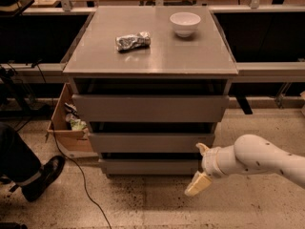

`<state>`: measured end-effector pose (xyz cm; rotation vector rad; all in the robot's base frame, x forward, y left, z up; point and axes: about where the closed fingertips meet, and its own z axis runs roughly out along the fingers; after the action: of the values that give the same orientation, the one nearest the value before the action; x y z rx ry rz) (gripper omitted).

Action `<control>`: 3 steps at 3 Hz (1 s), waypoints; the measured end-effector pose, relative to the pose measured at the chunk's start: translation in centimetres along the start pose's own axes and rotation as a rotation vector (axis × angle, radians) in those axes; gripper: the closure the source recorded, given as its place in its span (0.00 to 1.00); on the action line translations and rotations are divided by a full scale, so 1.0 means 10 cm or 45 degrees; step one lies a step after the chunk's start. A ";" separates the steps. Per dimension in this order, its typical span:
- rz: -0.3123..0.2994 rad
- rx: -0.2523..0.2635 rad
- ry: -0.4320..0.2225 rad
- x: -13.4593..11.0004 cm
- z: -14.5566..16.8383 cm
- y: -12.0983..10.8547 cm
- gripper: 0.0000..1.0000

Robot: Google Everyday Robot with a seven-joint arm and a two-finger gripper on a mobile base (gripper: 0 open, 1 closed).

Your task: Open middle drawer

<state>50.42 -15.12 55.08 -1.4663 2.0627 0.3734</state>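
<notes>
Three grey drawer fronts stack down the face of a grey bench point(162, 56) on a speckled floor point(143, 204). The tallest front point(150, 109) sits on top and the smallest front point(147, 166) sits lowest. The middle drawer point(150, 142) lies between them, plain and handle-less, and appears shut, with only a dark gap above it. From the lower right the robot's white arm point(259, 159) reaches in low toward the bench's bottom right corner. To the left, an open cardboard box point(62, 128) stands against the bench's side, and a dark shoe point(40, 178) rests on the floor nearer the camera beside a thin black cable point(78, 171). On the bench top stand a white bowl point(185, 23) near the back right and a crumpled foil packet point(133, 41) to its left, well apart. The gripper point(200, 167) hangs just beside the right end of the smallest front, below the middle drawer's right corner. Its jaws are spread and hold nothing.
</notes>
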 end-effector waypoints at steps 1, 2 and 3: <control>0.007 -0.045 -0.097 -0.03 0.69 -0.24 0.00; 0.010 -0.050 -0.091 -0.02 0.68 -0.19 0.00; 0.023 -0.053 -0.115 -0.01 0.70 -0.20 0.00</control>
<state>54.29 -12.02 49.74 -1.4294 2.0083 0.4835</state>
